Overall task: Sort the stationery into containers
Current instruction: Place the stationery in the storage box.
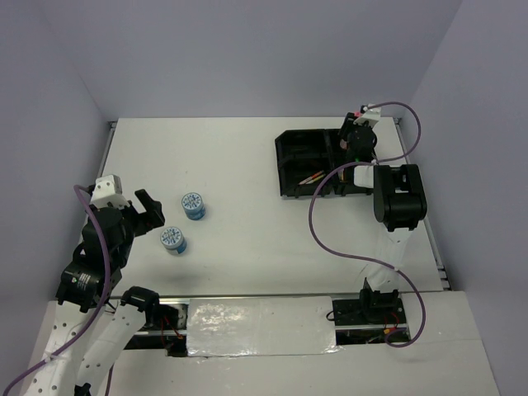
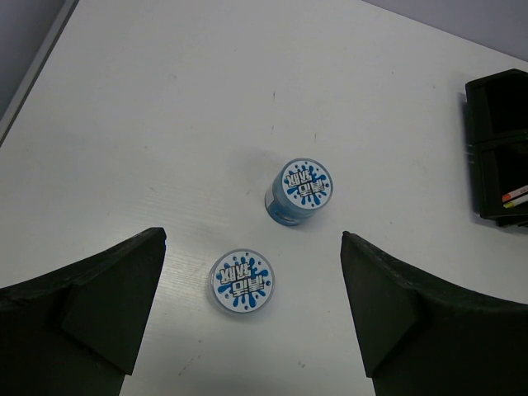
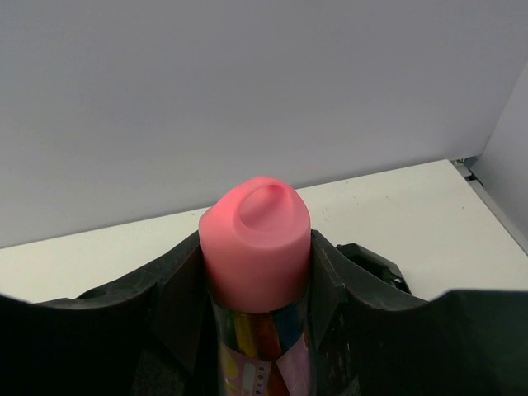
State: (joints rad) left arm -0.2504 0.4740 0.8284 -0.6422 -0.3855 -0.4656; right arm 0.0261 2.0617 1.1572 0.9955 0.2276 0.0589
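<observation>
- So far, the sorting looks partly done: thin coloured pens (image 1: 312,176) lie in a lower compartment of the black tray (image 1: 283,165), which sits in the upper right of the overhead view
- Those same pens show at the right edge of the left wrist view, just inside the tray wall
- Nothing else can be made out in the other compartments; they are too dark and partly hidden by the right arm, so I cannot tell whether any markers are in there
- One item is on its way: the right gripper (image 1: 358,132) is clamped at about half its spread around the glue stick (image 3: 256,239), with the pink cap poking up between the jaws
- From overhead, that gripper hangs over the upper right part of the tray; whether the stick is already down inside a compartment or above it cannot be told
- Two things are not yet sorted: the upper blue jar (image 1: 193,205) and the lower blue jar (image 1: 172,239) stand on the white table (image 1: 247,272) in the left half of the overhead view, near each other but apart, and well away from the tray
- Beside them, the left gripper (image 1: 142,208) is spread as wide as it goes and holds nothing; in its wrist view the lower jar sits between its two fingers, untouched
- My judgement: setting down the glue stick is the step in hand, and both jars are left to carry over
</observation>
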